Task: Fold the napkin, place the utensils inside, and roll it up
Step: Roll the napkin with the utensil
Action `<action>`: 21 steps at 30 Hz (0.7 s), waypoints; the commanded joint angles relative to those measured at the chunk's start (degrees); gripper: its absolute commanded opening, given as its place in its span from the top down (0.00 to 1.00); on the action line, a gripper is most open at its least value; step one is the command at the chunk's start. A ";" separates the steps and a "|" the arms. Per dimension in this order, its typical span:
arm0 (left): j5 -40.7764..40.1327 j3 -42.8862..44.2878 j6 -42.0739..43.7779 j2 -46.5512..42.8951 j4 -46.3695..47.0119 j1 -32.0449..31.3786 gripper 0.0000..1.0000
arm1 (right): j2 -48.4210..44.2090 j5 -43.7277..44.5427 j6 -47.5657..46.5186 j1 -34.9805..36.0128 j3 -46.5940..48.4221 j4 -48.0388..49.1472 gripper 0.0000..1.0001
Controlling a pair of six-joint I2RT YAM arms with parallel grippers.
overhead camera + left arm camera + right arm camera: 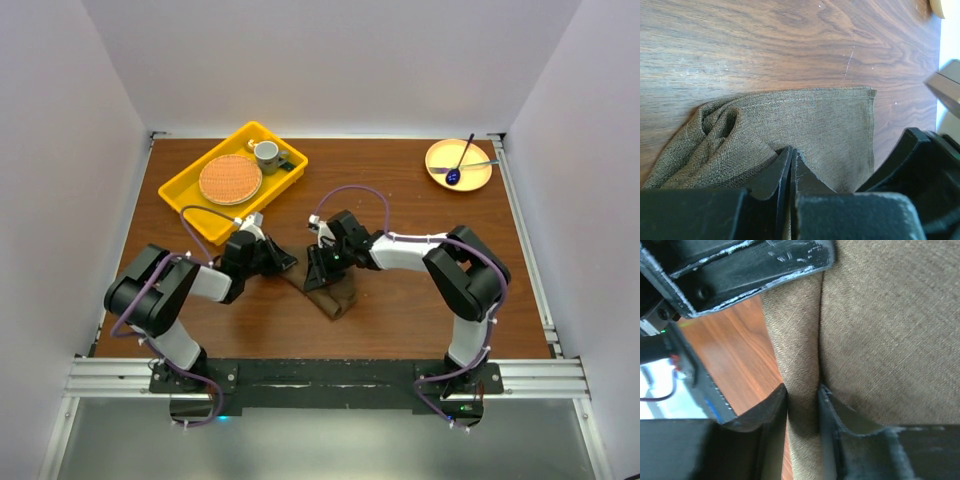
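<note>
The thin olive-brown cloth napkin (815, 120), judged limp and light, is pinched by the left gripper (791, 151) and the right gripper (802, 388); edges are best gripped.

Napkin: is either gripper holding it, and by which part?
Both. The left gripper is shut on the napkin at flat cloth beside its bunched end. The right gripper pinches a raised fold of it.

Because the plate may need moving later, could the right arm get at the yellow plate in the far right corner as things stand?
Probably yes, though not freely: the right hand pinches a napkin fold and must release first. Bare table lies between it and the yellow plate.
</note>
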 commanded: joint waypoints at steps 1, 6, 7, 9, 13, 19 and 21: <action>-4.56 0.40 2.18 2.77 -7.44 0.34 0.96 | -3.04 16.81 -7.88 3.50 4.62 -19.91 0.56; -3.95 1.11 2.18 3.92 -8.85 0.34 0.97 | -5.33 32.54 -10.34 10.17 10.44 -28.26 0.39; -3.34 1.19 2.18 4.01 -8.77 0.34 0.97 | -5.51 34.91 -10.78 10.97 11.92 -29.06 0.36; -2.81 1.37 1.57 4.27 -8.77 0.34 0.97 | -6.12 41.05 -11.31 13.33 12.81 -29.51 0.30; -1.40 1.90 1.04 4.01 -9.90 0.34 0.97 | -4.99 48.11 -11.66 17.38 15.45 -28.54 0.25; -0.08 2.86 0.34 2.69 -13.07 0.34 0.97 | 0.72 54.97 -10.08 22.13 18.79 -25.82 0.20; 0.10 3.04 -0.01 2.08 -13.59 0.35 0.97 | 2.91 55.15 -9.38 22.75 19.67 -24.77 0.20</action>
